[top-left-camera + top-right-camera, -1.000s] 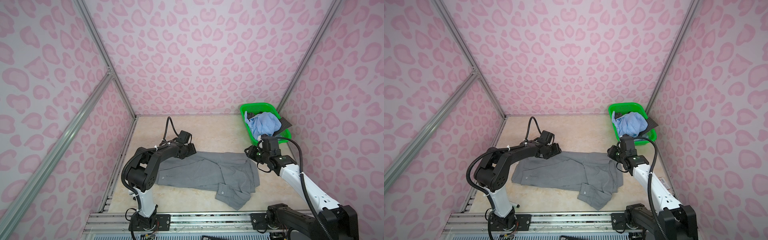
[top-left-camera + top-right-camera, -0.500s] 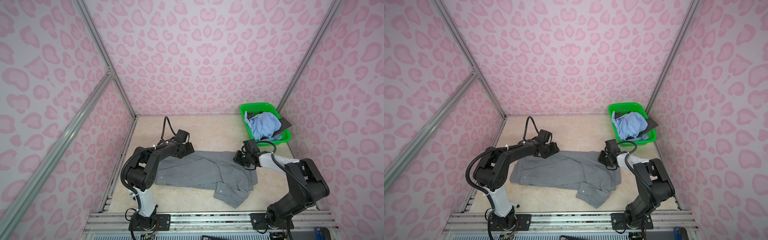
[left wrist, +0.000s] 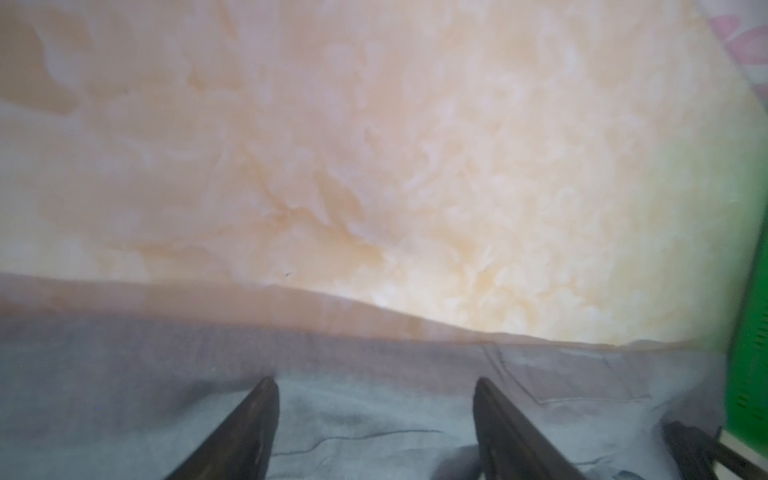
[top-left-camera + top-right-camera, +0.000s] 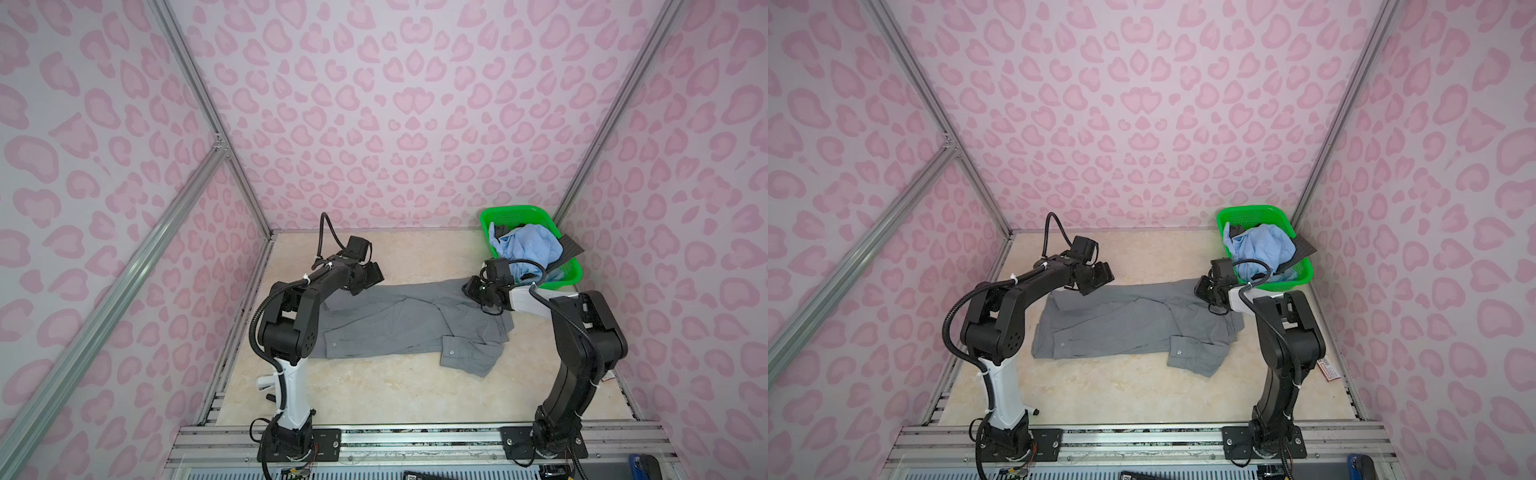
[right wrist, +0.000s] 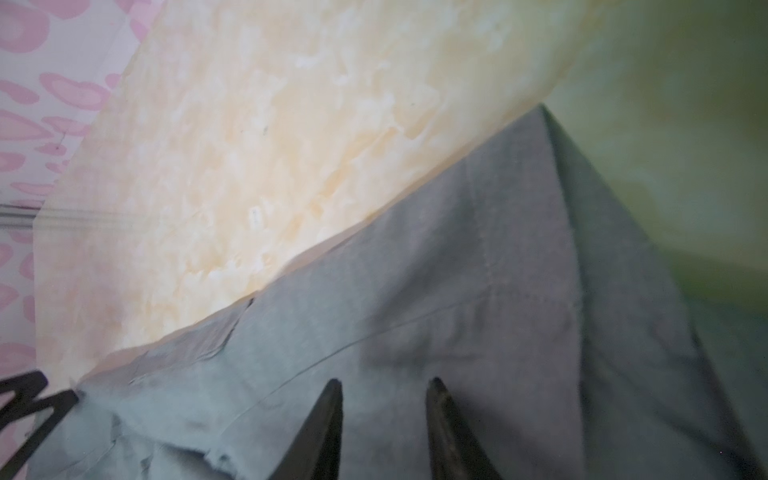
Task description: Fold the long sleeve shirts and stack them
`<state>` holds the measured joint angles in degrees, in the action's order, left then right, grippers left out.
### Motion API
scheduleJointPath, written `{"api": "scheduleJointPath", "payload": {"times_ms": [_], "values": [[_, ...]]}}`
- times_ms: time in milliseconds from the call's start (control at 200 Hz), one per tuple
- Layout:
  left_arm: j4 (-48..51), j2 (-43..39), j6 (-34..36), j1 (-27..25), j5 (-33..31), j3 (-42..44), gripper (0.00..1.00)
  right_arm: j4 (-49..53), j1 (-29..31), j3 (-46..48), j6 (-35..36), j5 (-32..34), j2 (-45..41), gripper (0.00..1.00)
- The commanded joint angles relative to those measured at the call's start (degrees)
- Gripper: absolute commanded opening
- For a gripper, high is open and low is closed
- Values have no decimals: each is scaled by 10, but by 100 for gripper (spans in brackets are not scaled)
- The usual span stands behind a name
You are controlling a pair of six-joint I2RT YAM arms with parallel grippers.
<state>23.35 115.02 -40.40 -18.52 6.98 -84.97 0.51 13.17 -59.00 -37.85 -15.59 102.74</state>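
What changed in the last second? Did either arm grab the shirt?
The right gripper swung inward from near the green basket onto the far right corner of the grey shirt; its jaws are apart, gripping nothing. The left gripper moved farther out and a little higher, open over the far left edge. The shirt has shifted farther out; the basket lies as before.

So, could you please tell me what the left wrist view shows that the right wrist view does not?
Only the left wrist view shows the gap of the left gripper, wide, over the grey shirt, and pocket-like stitching. Only the right wrist view shows the gap of the right gripper, narrower, and a pointed shirt corner. Both show the shirt lying on the beige marbled table, with green from the basket at an edge.
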Motion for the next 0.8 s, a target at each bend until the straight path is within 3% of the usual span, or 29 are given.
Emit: {"api": "scheduleJointPath", "payload": {"times_ms": [0,130,335,505,795], "values": [[47,-36,30,-3,15,-17,84,106,27,-23,63,61,-77,46],[77,-95,51,-4,18,-8,91,190,62,-28,108,98,-174,55],[139,-226,75,-1,-22,54,94,359,149,-20,208,97,-238,57],[187,-327,107,1,-68,112,97,441,229,-15,255,151,-218,57],[174,-496,133,3,-159,246,100,466,259,-16,292,181,-117,57]]}}
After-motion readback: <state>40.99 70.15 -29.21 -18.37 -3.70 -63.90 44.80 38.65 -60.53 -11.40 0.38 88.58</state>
